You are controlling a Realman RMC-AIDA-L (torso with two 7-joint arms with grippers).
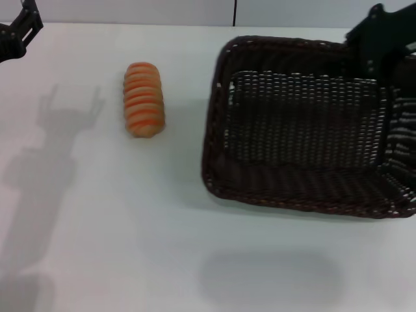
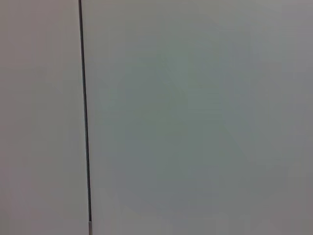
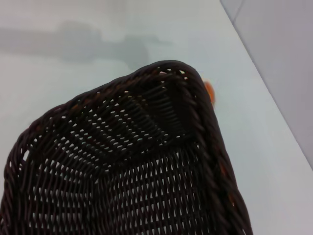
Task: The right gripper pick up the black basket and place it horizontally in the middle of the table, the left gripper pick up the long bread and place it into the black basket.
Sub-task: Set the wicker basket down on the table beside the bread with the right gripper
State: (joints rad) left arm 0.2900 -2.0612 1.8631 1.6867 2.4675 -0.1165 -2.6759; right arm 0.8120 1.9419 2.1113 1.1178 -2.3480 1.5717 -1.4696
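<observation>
1. Presently, the black basket [image 1: 302, 123] is held off the table [image 1: 97, 247] at the right of the scene, its detached shadow lying on the near surface; it is judged to be in transit toward the middle.
2. The right pincer [image 1: 380, 39] is set at the basket's far right corner, closed on the rim, so the basket hangs tilted from that one hold.
3. The long bread [image 1: 143, 99] lies on the table left of the basket, apart from it, so the landing area stays unobstructed.
4. The left pincer [image 1: 16, 32] is parked at the far left, its fingers spread, awaiting its turn.
</observation>
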